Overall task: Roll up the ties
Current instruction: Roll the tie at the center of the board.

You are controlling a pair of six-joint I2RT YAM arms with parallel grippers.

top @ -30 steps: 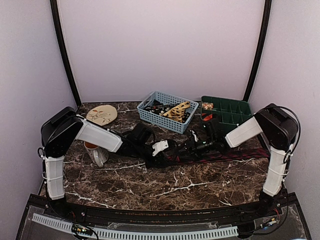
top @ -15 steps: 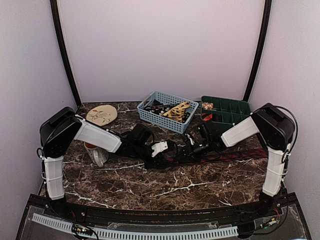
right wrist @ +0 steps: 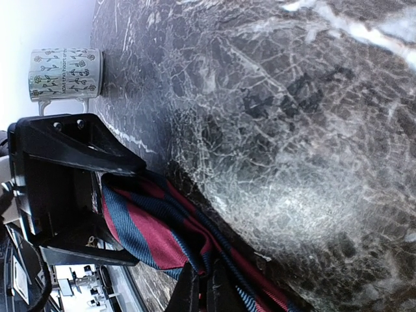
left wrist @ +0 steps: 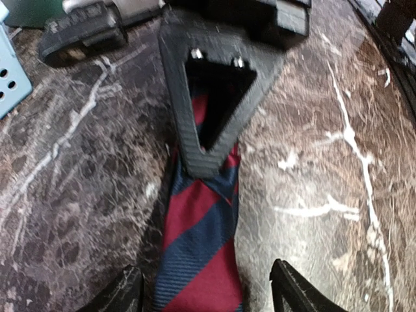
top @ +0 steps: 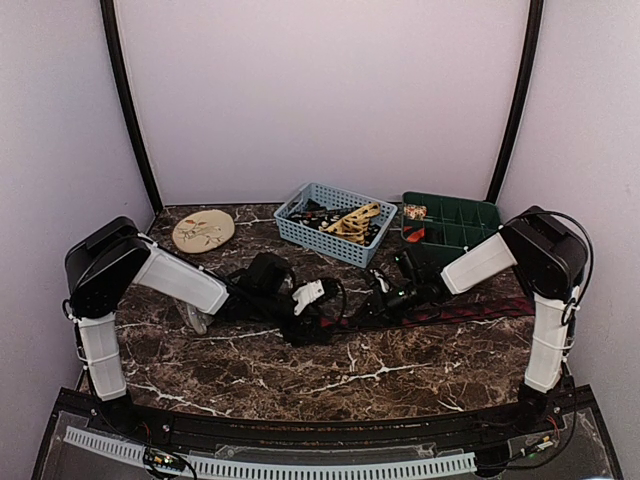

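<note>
A dark navy tie (top: 470, 310) with red diagonal stripes lies across the marble table, running right from the middle. In the left wrist view this tie (left wrist: 201, 253) runs between the spread fingers of my left gripper (left wrist: 205, 296), which stands open around it without gripping. My left gripper (top: 318, 318) sits at the tie's left end. My right gripper (right wrist: 201, 289) is shut on a fold of the tie (right wrist: 149, 227), and its black triangular finger (left wrist: 214, 97) rests on the cloth just ahead of my left gripper. In the top view, my right gripper (top: 372, 300) is close beside the left one.
A blue basket (top: 300, 228) at the back holds more ties, one tan-gold (top: 352, 220). A green compartment tray (top: 470, 222) stands to its right. A round tan disc (top: 203, 229) lies back left. A patterned mug (right wrist: 65, 73) stands by my left arm.
My left gripper has opened and drawn back a little to the left. My right gripper has shut on the tie and shifted slightly left.
</note>
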